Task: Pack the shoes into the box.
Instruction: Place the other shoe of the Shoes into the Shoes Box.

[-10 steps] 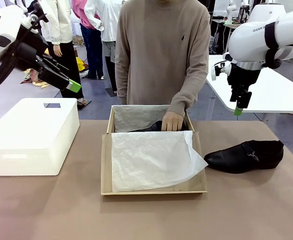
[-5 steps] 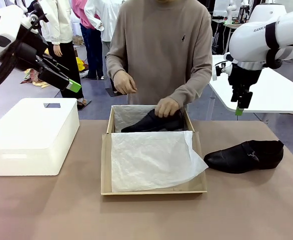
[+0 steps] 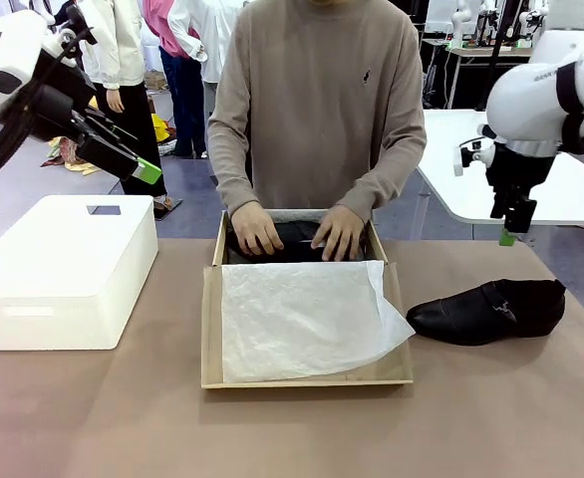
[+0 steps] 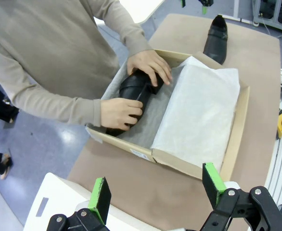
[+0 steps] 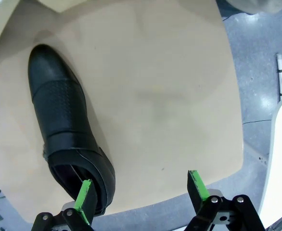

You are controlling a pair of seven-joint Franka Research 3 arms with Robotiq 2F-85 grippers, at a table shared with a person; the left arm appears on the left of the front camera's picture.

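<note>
With the person's side of the table as twelve o'clock, one black glossy pointed leather shoe (image 3: pixel 292 241) lies in the far half of the tan cardboard shoebox (image 3: pixel 210 329), under both of the person's hands (image 3: pixel 257 229). White tissue paper (image 3: pixel 302 319) covers the box's near half. The second shoe (image 3: pixel 491 311) lies on the brown table (image 3: pixel 292 438) just beside the box at three o'clock.

Our right gripper (image 3: pixel 508 237) hangs above that shoe's heel end, jaws apart and empty. Our left gripper (image 3: pixel 141 164), equally wide and empty, is raised at ten o'clock over the white plastic bin (image 3: pixel 63 269).

We see three risks. The heel sits off to one side of the right fingers, so a straight descent could miss. Glossy leather gripped at one end may slip. Carrying it in while hands fill the box could cause a knock.
</note>
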